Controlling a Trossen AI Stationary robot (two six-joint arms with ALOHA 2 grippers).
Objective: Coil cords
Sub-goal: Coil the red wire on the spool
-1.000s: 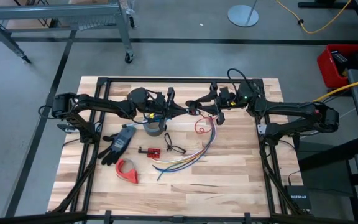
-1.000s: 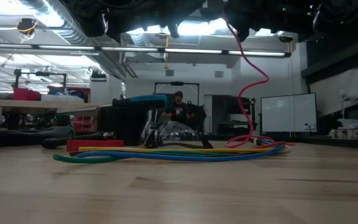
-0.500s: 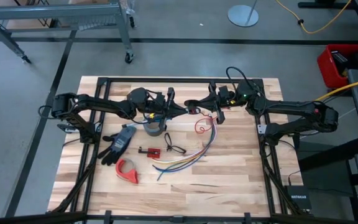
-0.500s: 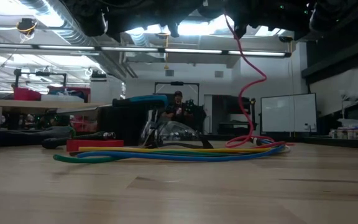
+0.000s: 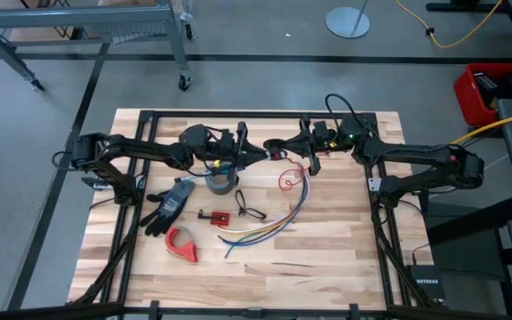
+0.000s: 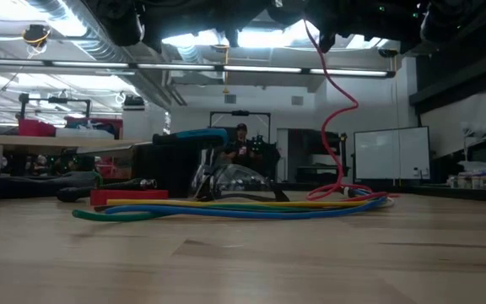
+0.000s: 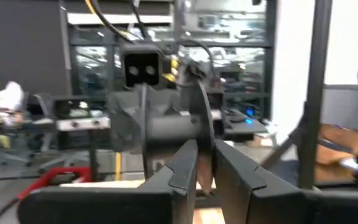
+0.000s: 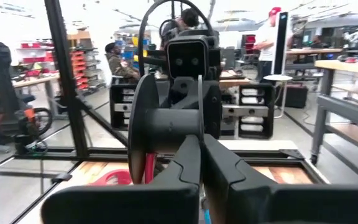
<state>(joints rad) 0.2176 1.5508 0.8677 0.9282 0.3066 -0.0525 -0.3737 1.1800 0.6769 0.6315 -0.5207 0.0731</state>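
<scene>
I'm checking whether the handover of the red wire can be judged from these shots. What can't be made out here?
- Low view: both grippers are cut off by the top edge; the red wire rises out of sight.
- High view: where the left gripper and right gripper meet, the wire's grip point is too small to tell.
- Left wrist view: blurred; no wire discernible between the fingers.

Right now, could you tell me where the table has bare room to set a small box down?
The near strip of the wooden table is bare, below the red tape roll and the multicoloured wires. The right side, beyond those wires, is free too. The middle is crowded: glove, grey tape roll, black looped cord, red wire, both hands above.
</scene>
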